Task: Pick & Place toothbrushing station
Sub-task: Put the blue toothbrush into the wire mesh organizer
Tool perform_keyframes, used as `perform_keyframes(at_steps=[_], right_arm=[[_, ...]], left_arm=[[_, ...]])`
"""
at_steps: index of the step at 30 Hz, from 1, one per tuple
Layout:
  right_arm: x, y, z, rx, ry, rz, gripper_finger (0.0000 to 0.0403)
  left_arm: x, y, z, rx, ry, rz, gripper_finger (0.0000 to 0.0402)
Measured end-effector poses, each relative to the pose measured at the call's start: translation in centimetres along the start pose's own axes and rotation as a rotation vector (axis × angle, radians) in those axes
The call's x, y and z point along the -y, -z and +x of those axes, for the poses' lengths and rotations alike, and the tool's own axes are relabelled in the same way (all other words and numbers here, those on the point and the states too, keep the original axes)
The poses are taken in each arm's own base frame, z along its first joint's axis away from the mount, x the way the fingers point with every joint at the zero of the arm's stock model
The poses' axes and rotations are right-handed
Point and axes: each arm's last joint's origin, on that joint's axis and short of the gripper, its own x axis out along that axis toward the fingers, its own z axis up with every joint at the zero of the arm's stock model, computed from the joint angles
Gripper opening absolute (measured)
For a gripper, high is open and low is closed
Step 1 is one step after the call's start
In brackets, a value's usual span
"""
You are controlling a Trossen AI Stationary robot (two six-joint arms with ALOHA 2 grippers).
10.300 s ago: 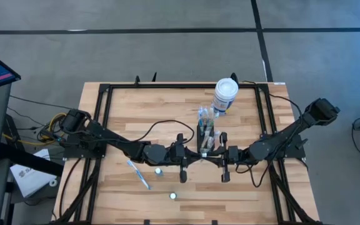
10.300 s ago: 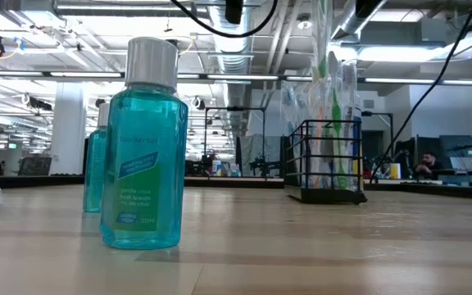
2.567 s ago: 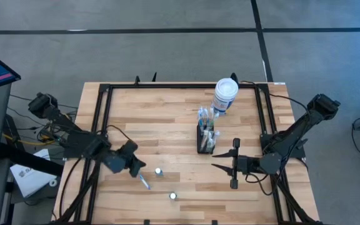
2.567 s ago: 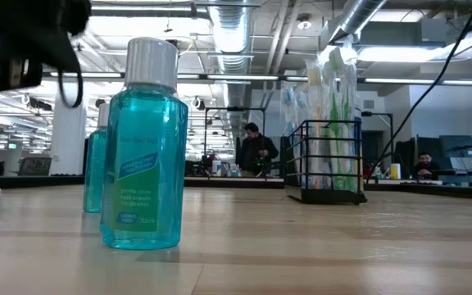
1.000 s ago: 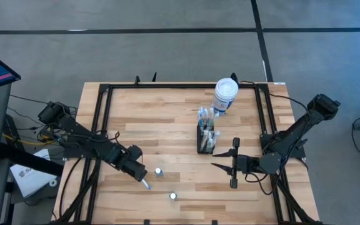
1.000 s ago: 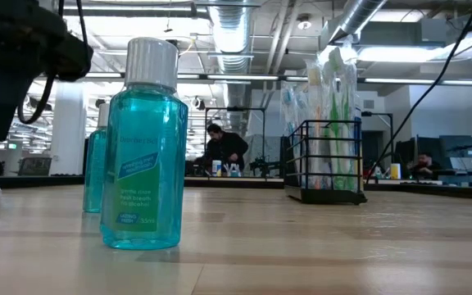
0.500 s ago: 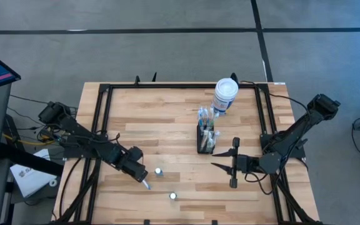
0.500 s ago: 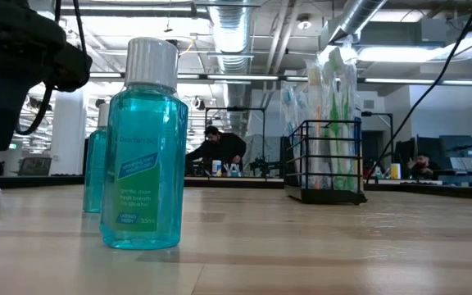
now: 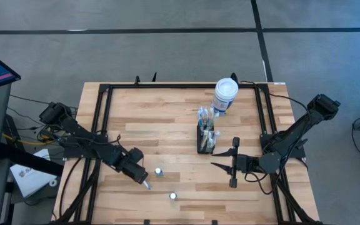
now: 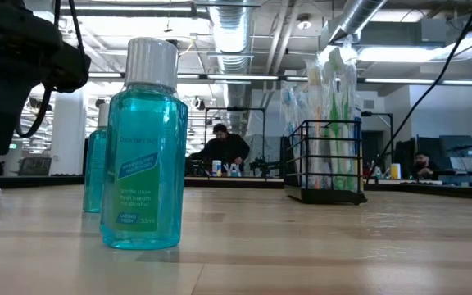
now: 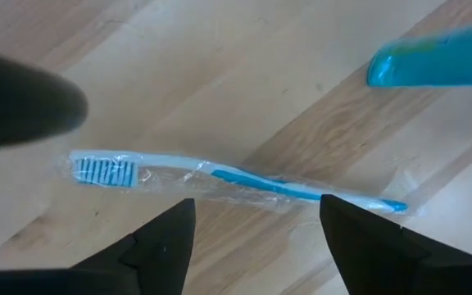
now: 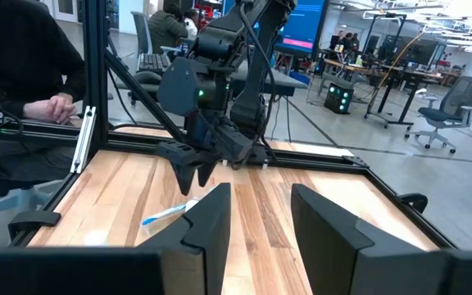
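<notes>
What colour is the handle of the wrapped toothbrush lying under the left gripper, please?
The toothbrush is white with blue accents, in clear wrap; the left wrist view shows it best.

Two dark, jointed arms are seen, black cables looped along each; matte black wedge-shaped fingers (image 11: 166, 242) are fitted to the left gripper (image 9: 144, 182).

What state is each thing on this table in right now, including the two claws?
Left gripper: open, poised over the toothbrush.
Right gripper: open, empty, waiting off to the caddy's side.
Toothbrush: lying flat, still in its clear wrapper.
Caddy: upright, holding toothbrushes.
Canister: upright, lid on.
Mouthwash bottles: upright, capped, full of blue liquid.
</notes>
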Motion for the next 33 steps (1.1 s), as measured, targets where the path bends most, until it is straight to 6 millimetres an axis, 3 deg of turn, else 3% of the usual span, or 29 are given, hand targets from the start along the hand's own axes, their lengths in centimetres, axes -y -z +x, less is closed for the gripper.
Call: perform_keyframes(at_steps=[23, 30, 33], right_arm=[[0.5, 0.0, 0.4, -0.003, 0.044, 0.003, 0.0120], [1.0, -0.3, 0.8, 0.018, 0.073, 0.008, 0.0120], [1.2, -0.7, 1.1, 0.024, 0.086, 0.001, 0.0120]], left_arm=[[0.4, 0.7, 0.2, -0.016, 0.033, 0.023, 0.0254], [0.1, 1.1, 2.5, -0.027, 0.004, 0.026, 0.0239], [0.3, 0.2, 2.9, -0.018, 0.020, -0.008, 0.0237]])
